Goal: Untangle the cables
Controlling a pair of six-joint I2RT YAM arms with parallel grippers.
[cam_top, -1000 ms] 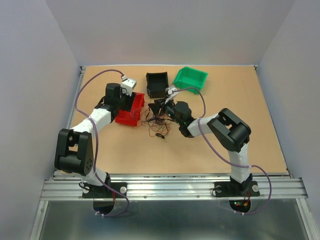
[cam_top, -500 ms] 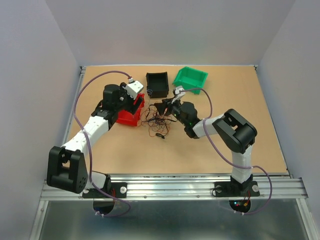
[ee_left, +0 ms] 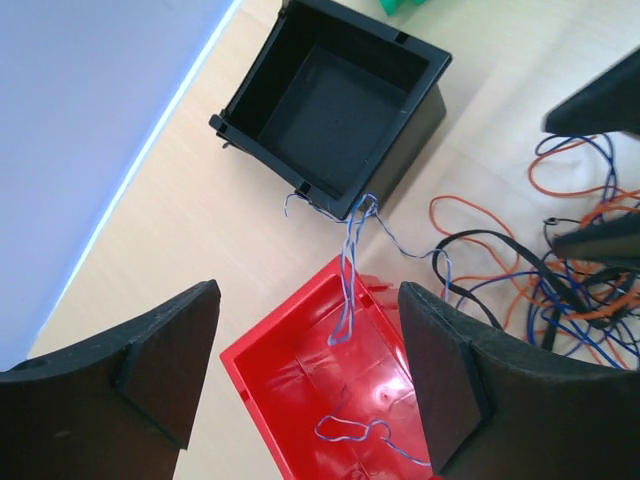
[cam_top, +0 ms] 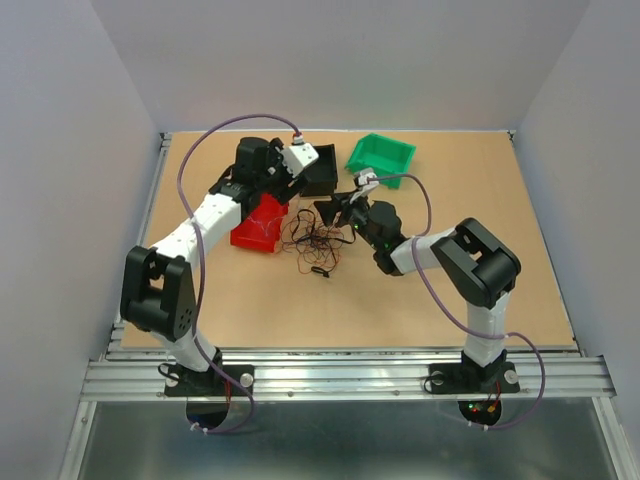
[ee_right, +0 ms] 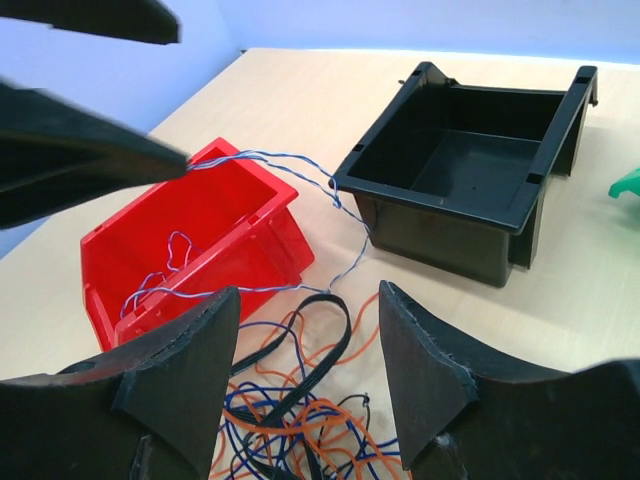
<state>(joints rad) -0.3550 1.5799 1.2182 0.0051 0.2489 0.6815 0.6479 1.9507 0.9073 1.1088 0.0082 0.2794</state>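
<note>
- Top view: we see a tan wooden tabletop (cam_top: pixel 480 260) with 2 robot arms reaching in from the near edge. A loose tangle of thin orange, black and blue cables (cam_top: pixel 315 245) lies near the middle, just right of an open red plastic bin (cam_top: pixel 262 222). An open black plastic bin (cam_top: pixel 322 178) and an open green plastic bin (cam_top: pixel 380 155) sit farther back. The left gripper (cam_top: pixel 285 182) hangs over the gap between the red and black bins. The right gripper (cam_top: pixel 330 212) is at the tangle's far edge.
- Left wrist view: the left gripper (ee_left: pixel 310 320) has its jaws spread wide, with nothing clamped. Below them, a thin pale blue twisted wire (ee_left: pixel 348 270) drapes from the black bin's (ee_left: pixel 330 100) near corner into the red bin (ee_left: pixel 300 390) and loops on its floor. The tangle (ee_left: pixel 540 270) lies to the right.
- Right wrist view: the right gripper (ee_right: pixel 310 330) has its jaws apart, and we see nothing held. The tangle (ee_right: pixel 300 400) lies below, between them. The pale blue wire (ee_right: pixel 260 157) spans the red bin (ee_right: pixel 230 250), which looks tilted, towards the black bin (ee_right: pixel 470 170). The wire's left end meets a dark finger (ee_right: pixel 90 165) of the left gripper; we cannot tell whether they touch.
</note>
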